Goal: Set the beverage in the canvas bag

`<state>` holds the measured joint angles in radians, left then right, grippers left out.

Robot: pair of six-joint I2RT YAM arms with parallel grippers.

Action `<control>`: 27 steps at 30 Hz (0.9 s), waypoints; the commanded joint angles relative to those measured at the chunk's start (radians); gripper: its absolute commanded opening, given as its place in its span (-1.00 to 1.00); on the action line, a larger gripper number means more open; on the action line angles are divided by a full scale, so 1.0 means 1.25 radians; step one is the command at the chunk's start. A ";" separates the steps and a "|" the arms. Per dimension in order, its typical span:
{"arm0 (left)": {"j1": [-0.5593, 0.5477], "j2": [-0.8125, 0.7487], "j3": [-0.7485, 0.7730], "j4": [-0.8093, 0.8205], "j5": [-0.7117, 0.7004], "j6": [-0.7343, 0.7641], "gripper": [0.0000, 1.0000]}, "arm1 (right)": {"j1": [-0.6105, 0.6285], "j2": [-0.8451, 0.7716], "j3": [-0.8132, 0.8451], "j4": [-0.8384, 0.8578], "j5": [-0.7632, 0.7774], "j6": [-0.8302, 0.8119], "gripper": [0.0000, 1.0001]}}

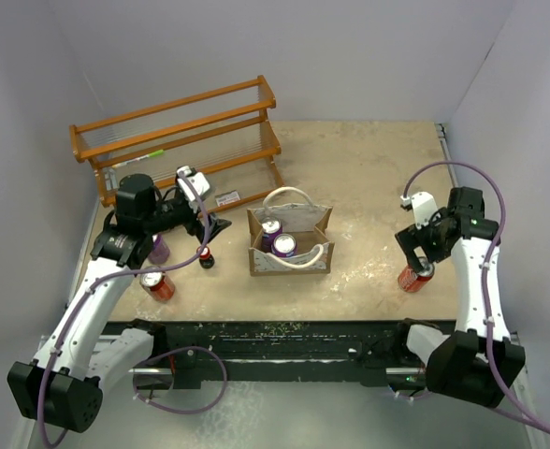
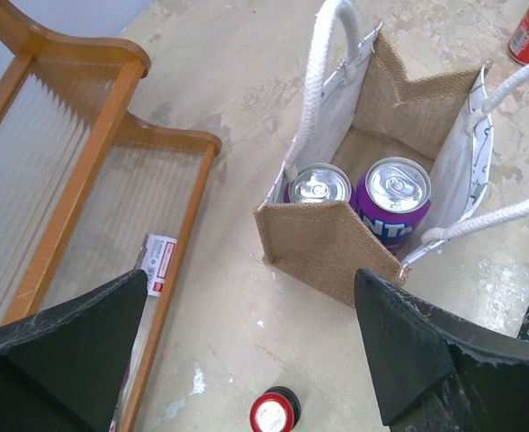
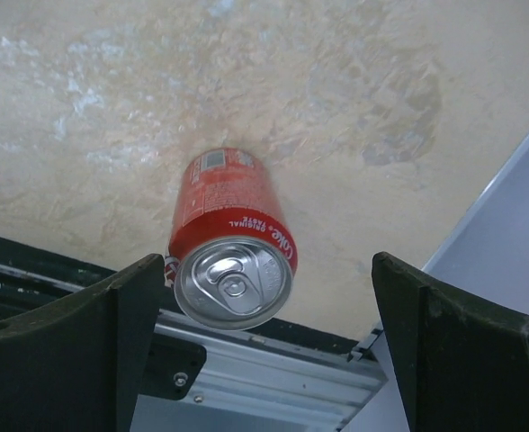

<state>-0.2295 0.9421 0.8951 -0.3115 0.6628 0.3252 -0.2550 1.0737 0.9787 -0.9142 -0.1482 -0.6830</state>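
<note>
Your right claw [image 1: 421, 254] hung spread wide over the upright red can [image 3: 233, 243] at the worktop's [image 1: 369, 168] near edge, well apart from the canvas bag [image 1: 289, 261]. Closing off-centre could have toppled it. Your left claw [image 2: 251, 297] gaped empty.

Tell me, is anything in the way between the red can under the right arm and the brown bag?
Nothing visible. The red aluminium cola can stands upright under the open right fingers, and only bare tabletop lies between it and the tan canvas bag. Two purple cans sit inside, with room beside them.
</note>
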 commanded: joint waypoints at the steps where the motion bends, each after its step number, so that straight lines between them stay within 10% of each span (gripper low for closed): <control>1: 0.006 -0.022 -0.018 0.038 0.036 -0.003 0.98 | -0.038 0.013 -0.036 -0.037 -0.044 -0.066 0.97; 27: 0.006 -0.044 -0.030 0.047 0.041 0.001 0.98 | -0.087 0.103 -0.064 -0.004 -0.129 -0.096 0.48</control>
<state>-0.2291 0.9028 0.8558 -0.3000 0.6880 0.3248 -0.3565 1.1988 0.8913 -0.9249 -0.2779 -0.7956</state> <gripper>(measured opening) 0.992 0.749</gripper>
